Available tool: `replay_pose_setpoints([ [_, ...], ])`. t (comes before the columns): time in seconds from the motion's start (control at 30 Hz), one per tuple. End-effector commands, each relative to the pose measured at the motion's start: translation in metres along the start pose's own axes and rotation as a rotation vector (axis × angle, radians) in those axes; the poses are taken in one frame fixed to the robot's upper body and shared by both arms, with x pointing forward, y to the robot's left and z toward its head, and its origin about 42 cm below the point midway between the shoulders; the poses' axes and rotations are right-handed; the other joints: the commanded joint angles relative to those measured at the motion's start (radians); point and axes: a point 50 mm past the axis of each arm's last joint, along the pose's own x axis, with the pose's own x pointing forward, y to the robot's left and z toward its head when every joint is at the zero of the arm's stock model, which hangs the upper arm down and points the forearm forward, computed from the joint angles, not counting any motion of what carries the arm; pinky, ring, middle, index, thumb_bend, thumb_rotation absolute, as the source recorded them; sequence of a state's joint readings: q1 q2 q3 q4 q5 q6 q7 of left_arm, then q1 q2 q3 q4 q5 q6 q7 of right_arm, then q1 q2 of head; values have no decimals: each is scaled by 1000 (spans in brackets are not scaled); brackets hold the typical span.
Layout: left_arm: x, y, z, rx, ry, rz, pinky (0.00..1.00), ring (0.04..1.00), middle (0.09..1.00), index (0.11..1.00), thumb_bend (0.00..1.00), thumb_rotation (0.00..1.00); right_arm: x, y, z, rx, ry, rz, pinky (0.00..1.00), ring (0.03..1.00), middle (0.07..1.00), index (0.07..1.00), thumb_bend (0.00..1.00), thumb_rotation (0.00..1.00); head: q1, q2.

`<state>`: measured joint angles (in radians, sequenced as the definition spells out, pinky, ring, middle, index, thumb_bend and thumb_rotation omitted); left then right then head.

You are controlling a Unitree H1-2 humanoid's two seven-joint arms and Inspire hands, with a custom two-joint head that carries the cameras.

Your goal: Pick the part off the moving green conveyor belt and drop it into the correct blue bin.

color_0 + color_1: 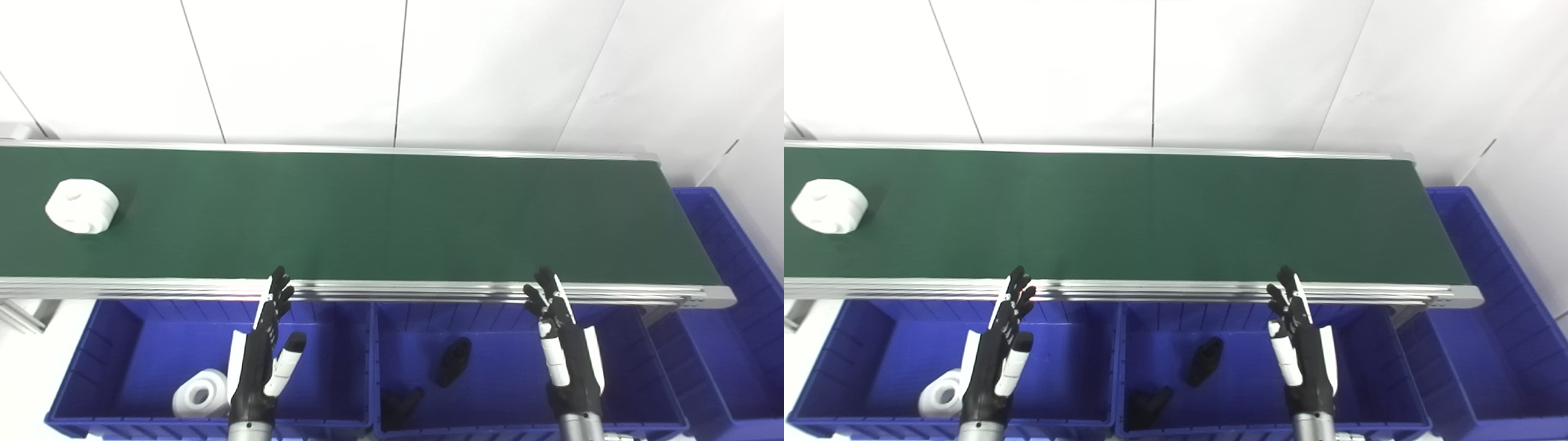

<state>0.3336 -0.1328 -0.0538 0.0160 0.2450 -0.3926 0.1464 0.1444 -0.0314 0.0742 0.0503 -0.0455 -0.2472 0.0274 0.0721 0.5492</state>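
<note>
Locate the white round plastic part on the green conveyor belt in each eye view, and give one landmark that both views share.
Left eye view: the white round plastic part lies at the far left of the green conveyor belt, clear of the picture's edge.
Right eye view: the same part sits almost against the left picture edge.
Shared landmark: the white roll-shaped part in the left blue plastic bin, beside the left robot hand.

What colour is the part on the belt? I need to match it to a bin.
White. The part lies at the belt's left end, clearest in the left eye view.
</note>
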Motion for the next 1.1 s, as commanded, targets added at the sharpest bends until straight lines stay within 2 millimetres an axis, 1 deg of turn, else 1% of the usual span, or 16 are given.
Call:
replay_pose_setpoints([
  [0.0, 5, -1, 9, -16, -67, 24, 908, 911, 950, 962, 668, 961, 2, 6, 11, 23, -44, 15, 874, 904, 958, 983, 805, 955, 1, 1],
  [0.13, 6, 0, 7, -15, -66, 32, 912, 915, 949, 960, 658, 960, -1, 12, 11, 32, -40, 27, 883, 914, 960, 982, 842, 967, 3, 0],
  [0.5, 7, 3, 4, -16, -67, 36, 915, 910, 943, 960, 660, 967, -4, 18, 11, 47, -28, 39, 914, 941, 972, 988, 861, 973, -1, -1],
  [0.6, 6, 3, 4, -17, -69, 35, 911, 913, 949, 963, 659, 962, -4, 19, 11, 55, -23, 50, 938, 954, 986, 998, 860, 975, -1, -1],
  [0.77, 6, 3, 4, -25, -69, 31, 912, 916, 950, 964, 653, 960, -4, 21, 11, 76, -18, 60, 966, 963, 994, 996, 865, 948, 3, -3],
  [0.87, 6, 1, 4, -26, -69, 31, 916, 917, 951, 964, 661, 961, -3, 20, 9, 68, -18, 62, 964, 958, 991, 994, 871, 947, 21, -20],
  [0.9, 6, 0, 4, -29, -67, 31, 915, 916, 950, 964, 662, 961, -3, 19, 8, 65, -20, 63, 964, 959, 992, 995, 870, 950, 21, -20],
  [0.93, 6, -1, 4, -32, -64, 32, 915, 916, 948, 964, 664, 958, -3, 18, 7, 64, -20, 63, 966, 961, 994, 996, 870, 951, 40, -37],
  [0.97, 6, -2, 3, -32, -63, 32, 915, 916, 947, 964, 665, 955, -2, 17, 6, 63, -22, 63, 968, 963, 994, 996, 871, 951, 40, -37],
  [1.0, 7, -4, 2, -30, -62, 31, 912, 912, 945, 963, 669, 952, -2, 15, 4, 59, -23, 63, 968, 962, 994, 996, 867, 953, 65, -53],
  [1.03, 7, -5, 1, -27, -61, 32, 906, 906, 942, 959, 668, 945, -2, 14, 2, 47, -25, 63, 966, 962, 994, 998, 871, 964, 70, -56],
  [1.07, 7, -8, 0, -24, -59, 31, 904, 906, 941, 958, 668, 944, -1, 11, -1, 33, -27, 64, 966, 962, 994, 998, 872, 966, 103, -74],
])
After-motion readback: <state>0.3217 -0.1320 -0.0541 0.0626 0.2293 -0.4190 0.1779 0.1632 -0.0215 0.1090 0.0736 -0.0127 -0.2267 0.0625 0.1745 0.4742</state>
